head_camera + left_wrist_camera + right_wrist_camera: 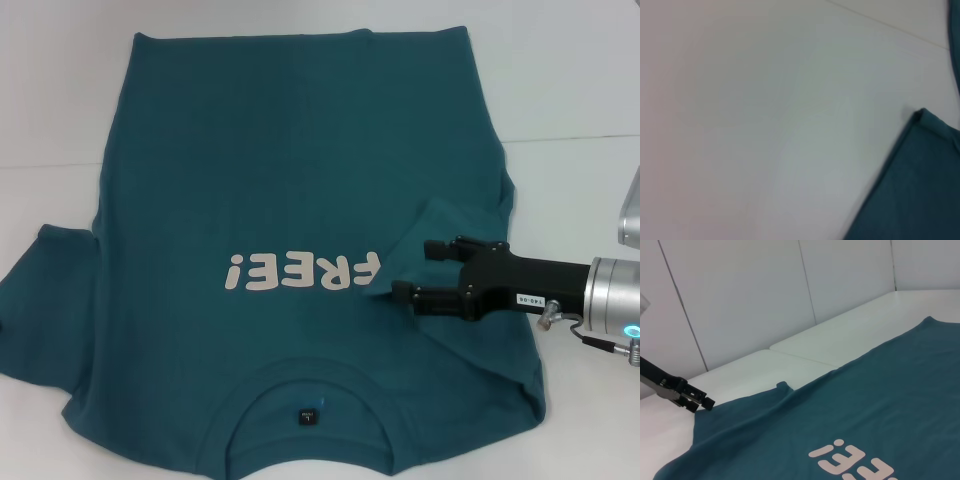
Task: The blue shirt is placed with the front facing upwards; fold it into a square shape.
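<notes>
Right gripper [407,271], fingers apart, sits over blue shirt [300,180] w/ right sleeve folded in. Next prob left sleeve; left gripper seen near it

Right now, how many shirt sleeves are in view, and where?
2. The left sleeve lies spread out flat at the shirt's left side. The right sleeve is folded in over the chest, by the open right claw.
</notes>
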`<state>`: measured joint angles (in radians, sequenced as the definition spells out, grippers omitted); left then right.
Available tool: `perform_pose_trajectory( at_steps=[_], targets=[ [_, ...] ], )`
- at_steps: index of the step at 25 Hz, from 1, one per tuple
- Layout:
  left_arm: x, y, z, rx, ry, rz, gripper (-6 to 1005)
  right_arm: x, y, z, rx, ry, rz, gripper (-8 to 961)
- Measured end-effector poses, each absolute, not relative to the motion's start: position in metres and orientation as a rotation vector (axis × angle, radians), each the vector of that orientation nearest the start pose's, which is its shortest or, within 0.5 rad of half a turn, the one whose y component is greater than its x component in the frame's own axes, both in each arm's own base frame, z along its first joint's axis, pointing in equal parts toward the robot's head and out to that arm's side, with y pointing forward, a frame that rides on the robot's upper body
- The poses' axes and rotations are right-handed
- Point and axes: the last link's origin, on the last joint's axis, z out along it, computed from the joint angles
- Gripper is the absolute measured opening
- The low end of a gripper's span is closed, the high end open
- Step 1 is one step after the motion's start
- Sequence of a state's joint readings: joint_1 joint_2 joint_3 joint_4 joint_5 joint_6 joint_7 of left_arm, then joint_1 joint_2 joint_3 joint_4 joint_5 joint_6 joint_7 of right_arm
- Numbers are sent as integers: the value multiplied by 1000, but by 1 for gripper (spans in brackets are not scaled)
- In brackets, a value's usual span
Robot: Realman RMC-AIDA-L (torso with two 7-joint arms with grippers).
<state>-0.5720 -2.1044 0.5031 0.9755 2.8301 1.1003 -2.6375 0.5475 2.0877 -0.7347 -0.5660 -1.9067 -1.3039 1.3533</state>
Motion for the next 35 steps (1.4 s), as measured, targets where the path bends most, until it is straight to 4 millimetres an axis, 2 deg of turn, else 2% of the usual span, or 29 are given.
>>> perform_pose_trajectory(
  at_steps=[23,35],
  targets=[
    [-343,373,73,-1656,-1746,-148,918,273,353,-17,-2544,712,639,945],
    [-339,375,71,-1674,-1757,-148,917,273,352,-17,-2544,712,646,945]
  ],
)
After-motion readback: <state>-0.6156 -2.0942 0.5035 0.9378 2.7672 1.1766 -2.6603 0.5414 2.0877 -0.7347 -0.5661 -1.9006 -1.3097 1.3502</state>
